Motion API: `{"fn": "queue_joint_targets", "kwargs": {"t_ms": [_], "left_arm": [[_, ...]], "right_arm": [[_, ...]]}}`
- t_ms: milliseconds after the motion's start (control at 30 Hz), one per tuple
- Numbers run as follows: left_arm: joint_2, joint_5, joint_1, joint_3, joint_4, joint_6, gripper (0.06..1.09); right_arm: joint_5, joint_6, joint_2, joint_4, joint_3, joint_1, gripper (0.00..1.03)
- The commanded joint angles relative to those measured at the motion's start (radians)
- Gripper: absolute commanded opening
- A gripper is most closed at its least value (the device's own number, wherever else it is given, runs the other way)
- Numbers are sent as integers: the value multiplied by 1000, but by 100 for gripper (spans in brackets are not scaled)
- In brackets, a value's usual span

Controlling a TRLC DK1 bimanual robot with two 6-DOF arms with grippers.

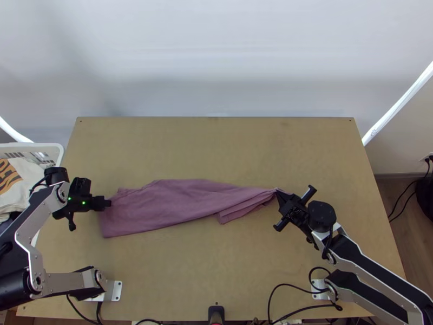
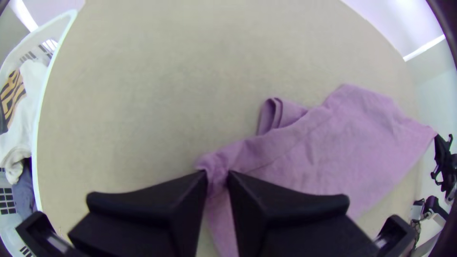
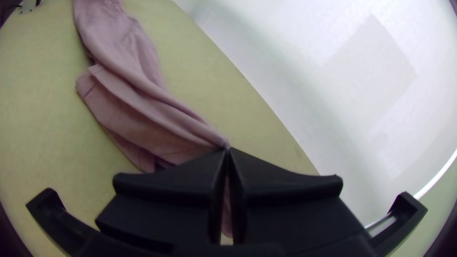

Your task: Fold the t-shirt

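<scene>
Top view: at the far left, partly beside the table [image 1: 216, 271], stands a white basket [image 1: 51, 145] holding a white garment [image 1: 27, 187] with an orange-and-dark print; the left wrist view shows darker blue cloth [image 2: 23, 188] in it too.

Just right of the basket is the left gripper [image 1: 110, 202], at the left end of the mauve t-shirt [image 1: 173, 200]. In the left wrist view its fingers [image 2: 157, 200] are nearly closed, with gathered fabric squeezed in the narrow gap; more cloth hangs out beneath them.

The t-shirt runs across the middle of the table as a long strip, wide on the left and narrowing to the right. It is folded lengthwise and a bit wrinkled, with a layered flap [image 1: 230, 215] sticking out on its near side toward the right end. How far the ends are raised, I cannot tell.

At the right tip is the right gripper [image 1: 278, 195]. The right wrist view shows its fingers [image 3: 285, 185] closed together at the tips, pinching the drawn-out corner. Nearer, black cables [image 1: 303, 310] lie on the table.
</scene>
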Motion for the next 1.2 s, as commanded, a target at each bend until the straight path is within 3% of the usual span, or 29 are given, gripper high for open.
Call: {"fn": "queue_joint_targets", "kwargs": {"t_ms": [0, 267, 500, 733, 1167], "left_arm": [[-53, 20, -6, 88, -11, -64, 9], [-148, 65, -3, 413, -172, -238, 9], [-92, 68, -81, 600, -181, -370, 9], [131, 46, -218, 758, -92, -457, 9], [702, -26, -321, 1301, -31, -594, 9]], "right_arm": [[21, 17, 1, 20, 25, -8, 3], [30, 19, -5, 20, 18, -10, 3], [34, 25, -12, 37, 6, -7, 3], [59, 25, -42, 52, -19, -2, 3], [99, 25, -95, 56, -67, 10, 3]]}}
